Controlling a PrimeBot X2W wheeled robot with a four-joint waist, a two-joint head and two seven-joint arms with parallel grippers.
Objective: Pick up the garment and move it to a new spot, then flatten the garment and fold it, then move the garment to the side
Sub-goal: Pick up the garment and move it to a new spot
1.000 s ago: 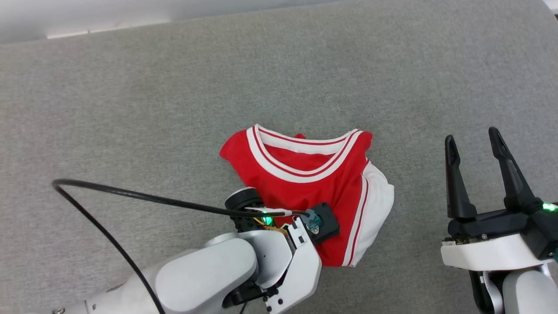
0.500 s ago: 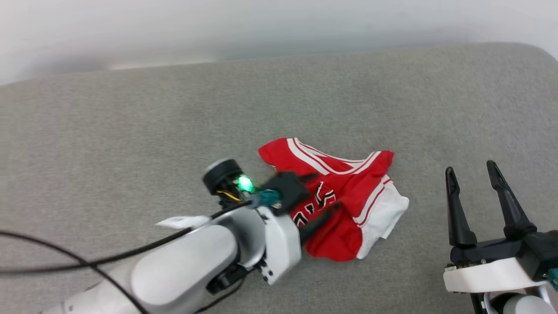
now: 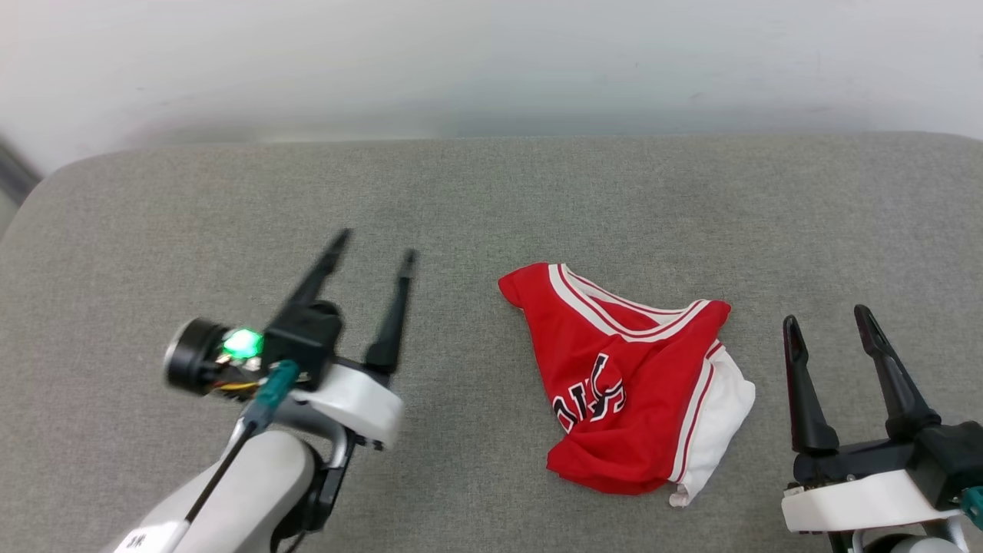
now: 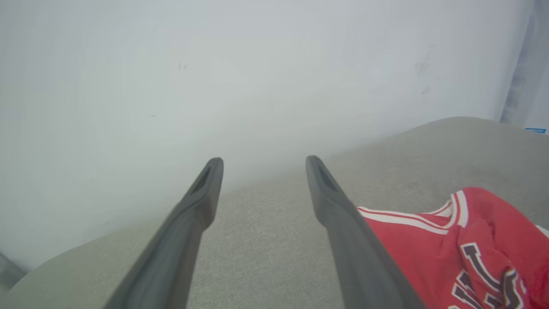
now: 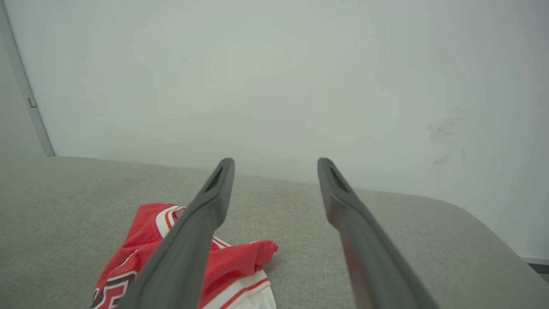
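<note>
- Both arms are off the cloth: the left end effector (image 3: 376, 243) has its two long dark fingers spread wide with nothing between them, hovering over the grey fabric-covered surface (image 3: 230, 192).
- The right end effector (image 3: 825, 316) is just as wide open and just as empty, fingers pointing away from the robot.
- Between them lies the red jersey-style shirt with white sleeves and striped trim (image 3: 622, 384), bunched on the surface, with part of its black lettering showing and a white sleeve folded out on its right flank.
- From the left end effector the shirt sits off to the right and well apart; in the left wrist view it peeks past the right finger.
- From the right end effector it sits to the left, white sleeve edge near the left finger. This arm looks the nearer one.
- Its long axis runs on a slant, from the striped collar at the far left to the hem at the near right.
- By my read it isn't flat yet, so spreading comes next, one arm to each end of that slant.
</note>
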